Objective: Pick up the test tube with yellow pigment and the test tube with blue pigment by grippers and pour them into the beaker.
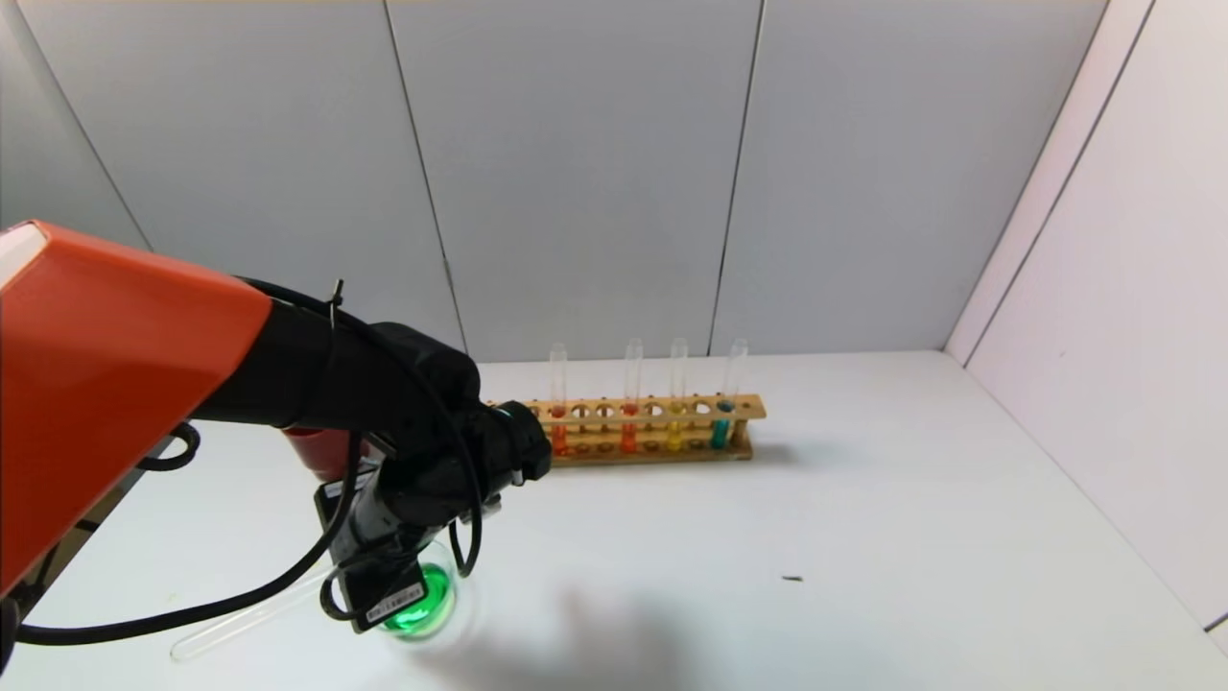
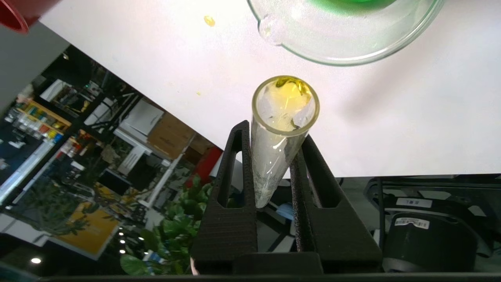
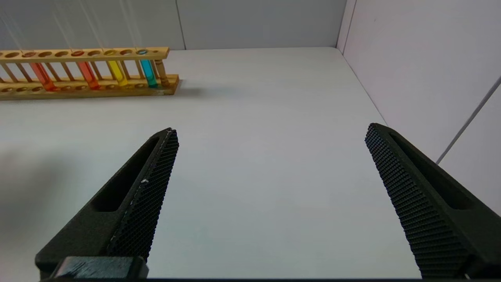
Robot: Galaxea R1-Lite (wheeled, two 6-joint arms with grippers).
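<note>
Head view, table (image 1: 863, 537): white top bounded by grey panels at 12 o'clock and a pale wall at 3 o'clock; wide bare surface from centre to 4 o'clock.
Left arm (image 1: 115, 384): orange-and-black, enters from 9 o'clock, covering the near-left table edge.
Rack (image 1: 652, 427): wooden, at 12 o'clock near the back panels, its long side parallel to them.
Beaker (image 1: 427, 595): at 7 o'clock, green liquid inside, partly hidden by the wrist.
Red cup (image 1: 312, 451): behind the arm, only its rim and part of its wall showing.
Left gripper (image 2: 274, 156): jaws clamped on a clear tube (image 2: 280, 137) with a yellow film at its mouth, mouth just beside the beaker rim (image 2: 344, 58); the head view shows the held tube too.
Right gripper (image 3: 274, 156): jaws spread wide, nothing between them, over bare table; outside the head view.
Test tube with yellow pigment (image 3: 116, 72): upright in the rack.
Test tube with blue pigment (image 3: 148, 72): upright, in the hole nearest the rack's right end.
Orange-red tubes (image 3: 41, 75): upright, further left in the rack.
Clear tube (image 1: 240, 619): held in the left gripper at 8 o'clock.
Yellow droplet (image 2: 209, 20): on the table near the beaker lip, left wrist view only.
</note>
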